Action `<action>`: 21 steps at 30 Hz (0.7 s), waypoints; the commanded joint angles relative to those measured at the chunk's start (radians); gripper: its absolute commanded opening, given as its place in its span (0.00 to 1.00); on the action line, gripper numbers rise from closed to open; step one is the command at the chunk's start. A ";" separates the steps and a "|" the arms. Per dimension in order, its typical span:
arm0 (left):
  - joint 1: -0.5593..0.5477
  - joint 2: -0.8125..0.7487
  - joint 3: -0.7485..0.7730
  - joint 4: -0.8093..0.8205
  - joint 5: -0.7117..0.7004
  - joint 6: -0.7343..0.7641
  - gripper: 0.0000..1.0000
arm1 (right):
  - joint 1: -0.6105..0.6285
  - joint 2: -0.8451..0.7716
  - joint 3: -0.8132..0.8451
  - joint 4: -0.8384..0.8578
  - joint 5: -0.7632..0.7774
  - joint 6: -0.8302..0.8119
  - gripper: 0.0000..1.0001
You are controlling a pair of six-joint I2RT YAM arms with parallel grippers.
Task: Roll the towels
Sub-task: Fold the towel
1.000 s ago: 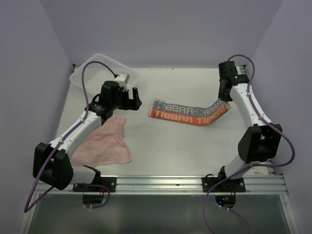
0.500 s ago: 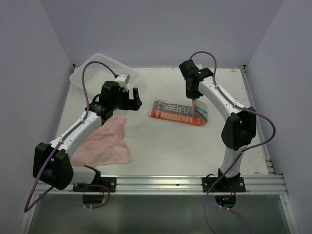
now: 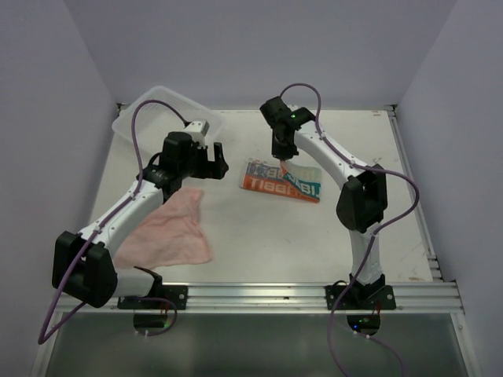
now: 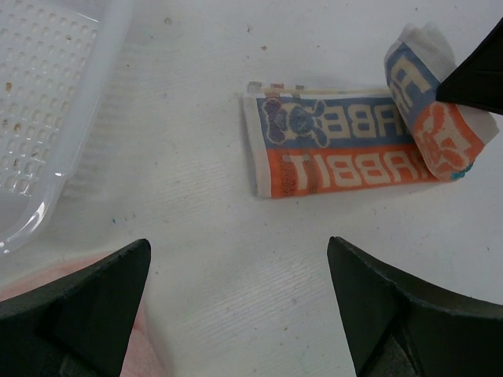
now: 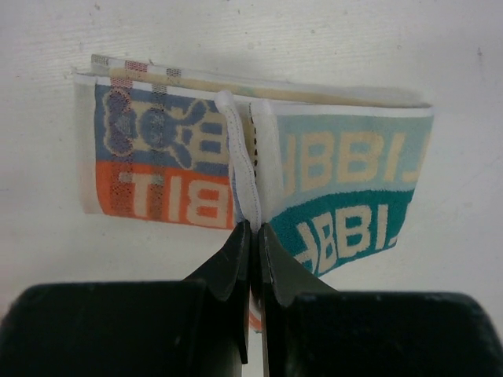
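Right claw [image 5: 251, 228] pinched shut on printed towel's [image 3: 271, 184] end, doubled over its middle, mid-tabletop [image 3: 259, 236]: roll looks barely begun. Pink towel [image 3: 169, 232] flat, unrolled, near left. Left claw [image 4: 240, 259] wide open, empty.

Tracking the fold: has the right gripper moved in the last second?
Yes: the right gripper swung left toward the basket, folding the printed towel over itself.

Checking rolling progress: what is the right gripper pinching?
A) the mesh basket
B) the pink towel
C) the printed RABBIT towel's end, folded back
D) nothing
C: the right gripper is shut on the white edge of the printed RABBIT towel, drawn back over the strip.
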 commanded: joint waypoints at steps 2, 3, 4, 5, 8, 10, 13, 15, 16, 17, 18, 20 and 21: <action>-0.005 -0.036 0.000 0.026 0.005 -0.002 0.98 | 0.007 0.023 0.075 -0.012 -0.028 0.065 0.00; -0.005 -0.036 0.000 0.026 0.005 -0.002 0.98 | 0.011 0.032 0.084 -0.013 -0.031 0.068 0.00; -0.005 -0.036 0.000 0.026 0.004 -0.002 0.98 | 0.014 0.038 0.093 -0.021 -0.032 0.070 0.00; -0.005 -0.038 0.000 0.026 0.005 -0.002 0.98 | 0.016 0.041 0.111 -0.025 -0.036 0.076 0.00; -0.005 -0.036 0.000 0.025 0.007 -0.002 0.98 | 0.023 0.052 0.144 -0.039 -0.039 0.087 0.00; -0.005 -0.038 0.000 0.026 0.010 -0.002 0.98 | 0.031 0.051 0.154 -0.041 -0.040 0.088 0.00; -0.005 -0.039 0.000 0.026 0.010 -0.004 0.98 | 0.037 0.054 0.173 -0.045 -0.036 0.094 0.00; -0.005 -0.039 0.000 0.026 0.011 -0.004 0.98 | 0.037 0.057 0.181 -0.044 -0.037 0.096 0.00; -0.005 -0.039 0.000 0.028 0.013 -0.004 0.98 | 0.037 0.060 0.184 -0.044 -0.040 0.097 0.00; -0.005 -0.038 0.000 0.028 0.013 -0.004 0.98 | 0.039 0.064 0.185 -0.041 -0.046 0.097 0.00; -0.005 -0.038 0.000 0.028 0.013 -0.004 0.98 | 0.040 0.069 0.184 -0.036 -0.052 0.097 0.00; -0.005 -0.038 0.000 0.028 0.015 -0.004 0.98 | 0.042 0.083 0.184 -0.027 -0.060 0.099 0.00; -0.005 -0.038 0.000 0.028 0.015 -0.004 0.98 | 0.042 0.087 0.184 -0.022 -0.068 0.099 0.00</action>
